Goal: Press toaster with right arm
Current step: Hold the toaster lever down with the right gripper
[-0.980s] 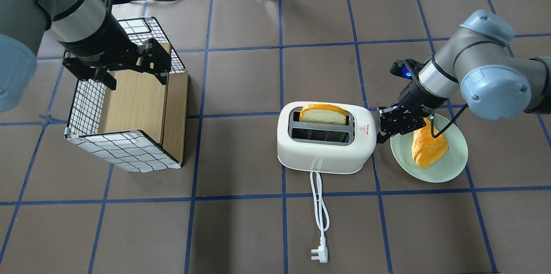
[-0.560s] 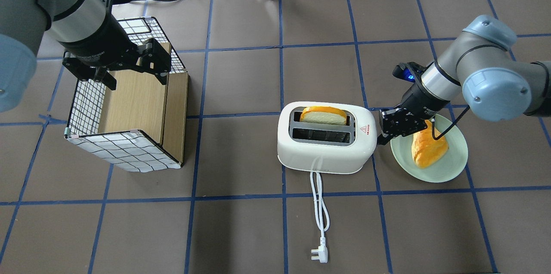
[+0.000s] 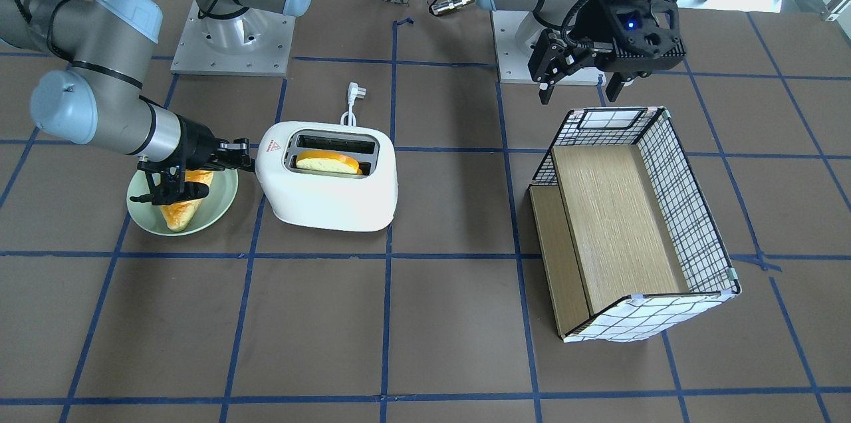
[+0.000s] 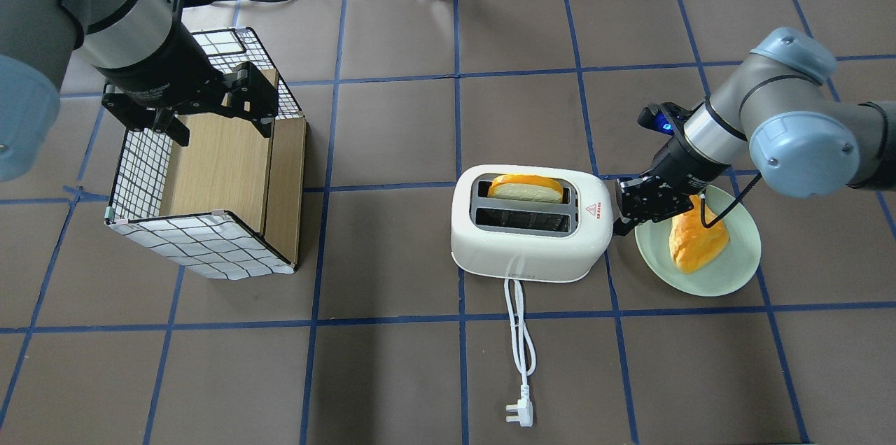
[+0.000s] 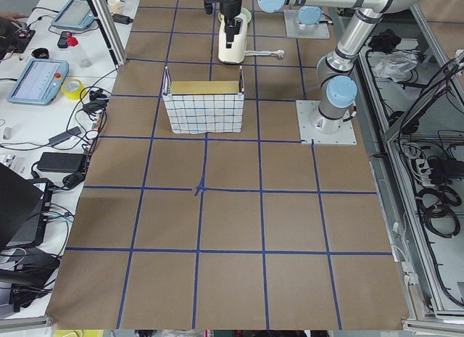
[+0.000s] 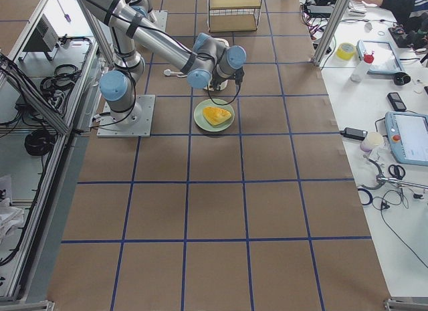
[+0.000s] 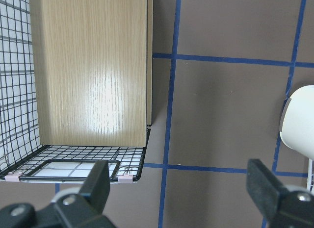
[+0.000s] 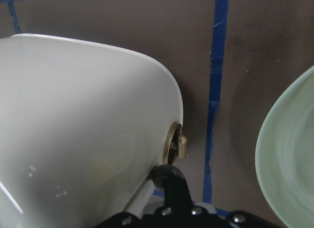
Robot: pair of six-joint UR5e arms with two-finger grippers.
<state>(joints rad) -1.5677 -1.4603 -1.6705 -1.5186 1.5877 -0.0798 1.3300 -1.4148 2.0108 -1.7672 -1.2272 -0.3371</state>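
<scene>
Here the glossy white, rounded plastic toaster (image 4: pixel 525 245) sits mid-table with 1 bread slice (image 4: pixel 525 187) in its far slot, just beside a round pale-green plate (image 4: pixel 742 266). The right gripper (image 4: pixel 617 222), fingers pinched together, touches the toaster's end by a brass knob (image 8: pixel 175 145). The left gripper (image 3: pixel 580 92) hangs spread wide above a wire-grid crate (image 3: pixel 691 210).

green plate (image 4: pixel 731 278): holds orange-crusted bread piece (image 4: pixel 694 245) | wire-grid crate (image 4: pixel 224 172) with wooden panels: well apart from plate
</scene>
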